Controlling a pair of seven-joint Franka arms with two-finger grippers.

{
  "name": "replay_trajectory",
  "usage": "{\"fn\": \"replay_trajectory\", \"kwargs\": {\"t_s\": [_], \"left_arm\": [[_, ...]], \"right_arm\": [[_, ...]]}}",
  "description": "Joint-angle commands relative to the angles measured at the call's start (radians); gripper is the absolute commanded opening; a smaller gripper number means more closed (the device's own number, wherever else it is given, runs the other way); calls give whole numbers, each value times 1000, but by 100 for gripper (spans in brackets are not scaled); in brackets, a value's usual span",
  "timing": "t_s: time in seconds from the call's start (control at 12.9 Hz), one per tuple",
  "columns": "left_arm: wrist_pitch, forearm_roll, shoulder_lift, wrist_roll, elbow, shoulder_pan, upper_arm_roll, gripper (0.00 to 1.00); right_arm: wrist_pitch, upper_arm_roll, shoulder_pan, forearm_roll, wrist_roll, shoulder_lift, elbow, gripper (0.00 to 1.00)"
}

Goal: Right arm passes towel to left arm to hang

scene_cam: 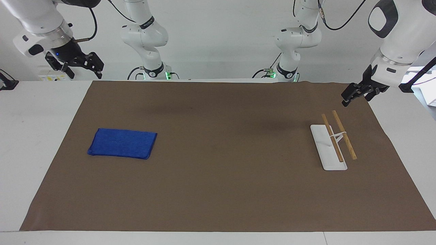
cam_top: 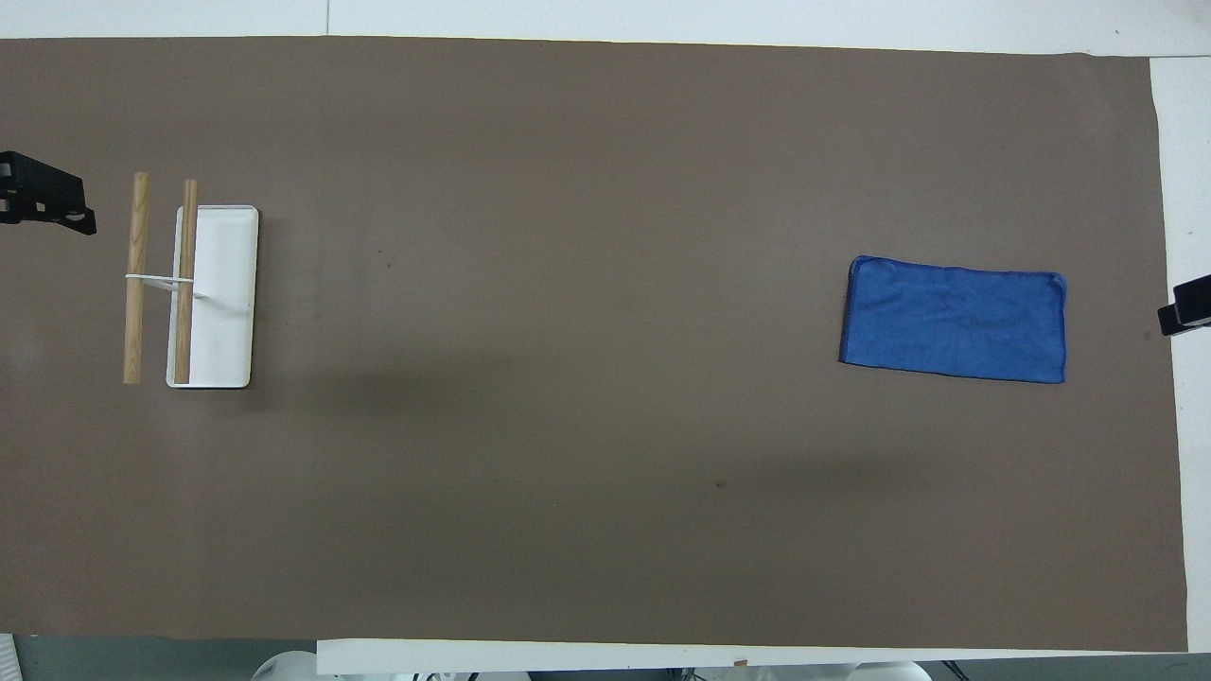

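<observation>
Brown mat (scene_cam: 218,190) bears towel (scene_cam: 122,143); both raised grippers, right gripper (scene_cam: 76,64) and left gripper (scene_cam: 357,93), spread.

The towel (scene_cam: 122,143) is thick blue terry cloth with a nubbly, matt pile. It lies on a brown mat (scene_cam: 218,190) that looks like matt fabric (faintly creased). The rack's base (scene_cam: 322,149) is smooth white, slightly glossy; its two rails (scene_cam: 344,134) are pale, unvarnished-looking wood.

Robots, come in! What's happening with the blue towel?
Both claws, right and left, raised, holding nothing. Towel flat on mat, untouched. Rack bare.
</observation>
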Motion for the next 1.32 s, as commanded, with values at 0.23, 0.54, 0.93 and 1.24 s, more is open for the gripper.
{"fn": "replay_trajectory", "kwargs": {"t_s": [0.23, 0.54, 0.93, 1.24], "left_arm": [[-8, 20, -25, 13, -25, -8, 5, 100], [-8, 20, -25, 13, -25, -8, 5, 100], [-8, 20, -25, 13, -25, -8, 5, 100], [-8, 20, -25, 13, -25, -8, 5, 100]], "right_arm": [[19, 9, 0, 15, 16, -24, -25, 100], [71, 9, -2, 16, 6, -29, -62, 100], [512, 15, 44, 18, 72, 0, -426, 100], [804, 15, 27, 39, 75, 115, -585, 97]]}}
